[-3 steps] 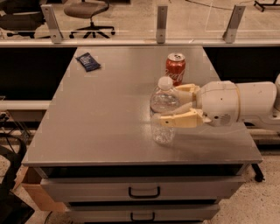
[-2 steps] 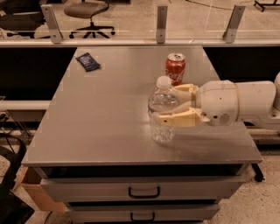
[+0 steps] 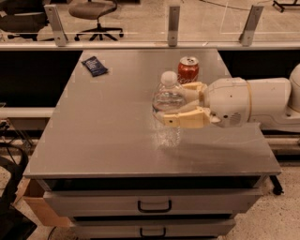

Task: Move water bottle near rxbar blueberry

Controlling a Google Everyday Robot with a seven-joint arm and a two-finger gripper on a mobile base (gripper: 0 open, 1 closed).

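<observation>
The water bottle [image 3: 168, 96], clear with a white cap, stands upright right of the middle of the grey table [image 3: 108, 131]. My gripper [image 3: 174, 104] comes in from the right, and its cream fingers [image 3: 180, 118] are closed around the bottle's upper body. The bottle's base is at or just above the table top; I cannot tell which. The rxbar blueberry [image 3: 94, 65], a small flat dark blue bar, lies at the table's far left corner, well away from the bottle.
A red soda can [image 3: 188, 69] stands just behind the gripper and bottle. A rail with metal posts [image 3: 173, 24] runs along the table's far edge. Drawers [image 3: 154, 205] sit below the front edge. Office chairs [image 3: 96, 14] stand beyond the rail.
The bottle and gripper have shifted slightly left across the table. The can and the blue bar have not moved.
</observation>
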